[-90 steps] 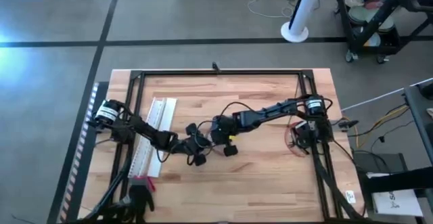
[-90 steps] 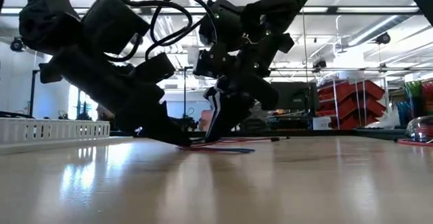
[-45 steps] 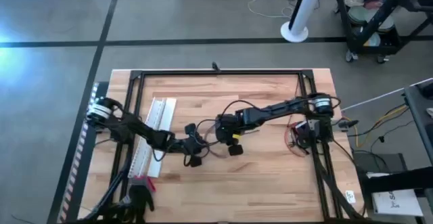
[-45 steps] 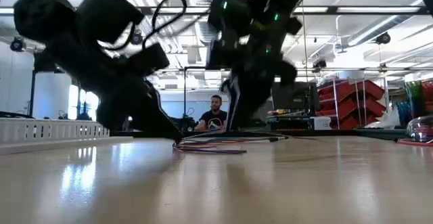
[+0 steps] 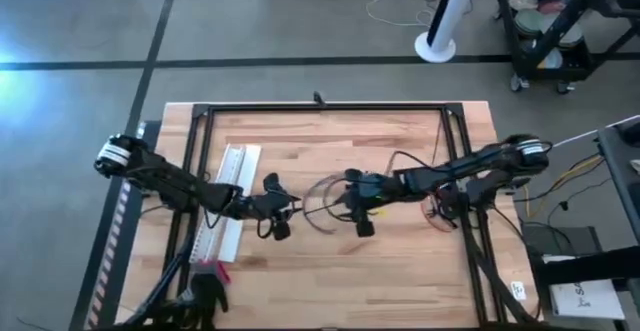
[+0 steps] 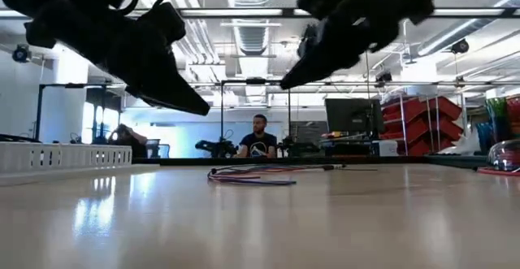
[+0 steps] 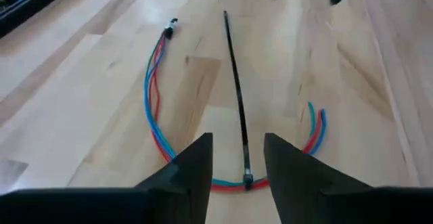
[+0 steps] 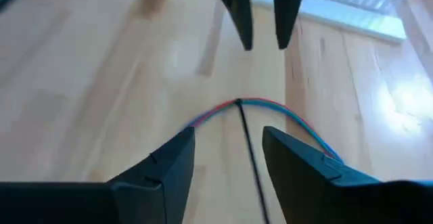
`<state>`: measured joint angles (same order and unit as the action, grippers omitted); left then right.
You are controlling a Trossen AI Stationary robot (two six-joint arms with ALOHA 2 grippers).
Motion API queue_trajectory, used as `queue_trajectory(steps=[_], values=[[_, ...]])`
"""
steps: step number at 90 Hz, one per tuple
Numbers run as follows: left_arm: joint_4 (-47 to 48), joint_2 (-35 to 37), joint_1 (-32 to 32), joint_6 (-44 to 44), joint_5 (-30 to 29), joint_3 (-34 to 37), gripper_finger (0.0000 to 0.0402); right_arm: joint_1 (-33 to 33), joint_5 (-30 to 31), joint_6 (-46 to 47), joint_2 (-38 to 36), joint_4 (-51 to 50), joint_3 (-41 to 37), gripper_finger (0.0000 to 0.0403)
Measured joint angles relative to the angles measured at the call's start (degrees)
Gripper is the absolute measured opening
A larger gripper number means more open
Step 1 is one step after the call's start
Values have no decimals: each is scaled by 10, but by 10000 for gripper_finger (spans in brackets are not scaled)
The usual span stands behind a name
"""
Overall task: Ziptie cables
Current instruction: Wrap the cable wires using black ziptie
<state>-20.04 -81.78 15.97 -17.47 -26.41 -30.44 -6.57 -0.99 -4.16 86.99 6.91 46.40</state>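
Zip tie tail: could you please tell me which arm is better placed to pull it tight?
Right, probably: the tail runs into the open right pincer, while the left pincer hangs over the head.

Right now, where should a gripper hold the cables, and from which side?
Probably at the bend of the cables, where the black zip tie binds them into one strand. They lie flat on the table, so coming straight down, fingers across the strand, seems best. Both grippers hang open above.

- the right tool (image 8: 226, 166) hangs over the wooden table (image 8: 88, 82), fingers spread apart.
- the cables (image 8: 270, 112), red and blue, curve between them with a black zip tie (image 8: 249, 146) fastened at the bend.
- the left tool (image 8: 260, 14) faces it, fingers parted.
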Motion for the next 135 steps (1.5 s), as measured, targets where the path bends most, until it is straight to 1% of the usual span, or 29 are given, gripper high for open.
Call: queue_trajectory(steps=[5,9,15,21,28,33,44,49,55,61,68,73,79,88,94,111,123,135], values=[[-16,-12,0,-3,-1,1,111,-6,19,9,-11,19,-25,154],[-41,-27,0,-6,-1,-3,107,-11,49,19,-21,24,-41,150],[-77,-50,0,-6,-1,-11,100,-19,121,58,-37,18,-60,145],[-108,-72,-1,-1,-3,-22,93,-23,210,135,-59,-11,-70,140],[-143,-99,-2,24,-26,-43,84,-17,312,261,-93,-127,-72,136],[-162,-117,-3,49,-62,-57,78,-6,348,341,-118,-228,-65,136],[-205,-165,-12,108,-132,-99,66,25,355,502,-172,-431,-60,137],[-210,-193,-21,131,-143,-124,62,38,356,545,-185,-504,-67,139],[-207,-225,-30,157,-138,-148,60,53,347,589,-192,-581,-80,142],[-205,-265,-39,174,-115,-175,59,69,320,600,-198,-599,-94,146],[-206,-312,-47,179,-101,-207,59,97,253,570,-207,-611,-102,151],[-206,-348,-51,181,-101,-235,59,128,192,541,-207,-602,-101,155],[-206,-387,-52,192,-101,-265,59,167,128,526,-209,-605,-101,159],[-208,-432,-52,203,-99,-298,59,230,75,512,-205,-609,-100,163],[-212,-445,-50,220,-99,-314,59,271,51,505,-203,-624,-100,162],[-199,-435,-49,215,-100,-311,59,376,1,460,-168,-660,-101,156],[-196,-431,-47,213,-100,-306,59,428,-78,388,-134,-628,-100,149],[-185,-430,-43,206,-101,-304,59,466,-76,370,-90,-614,-100,140]])
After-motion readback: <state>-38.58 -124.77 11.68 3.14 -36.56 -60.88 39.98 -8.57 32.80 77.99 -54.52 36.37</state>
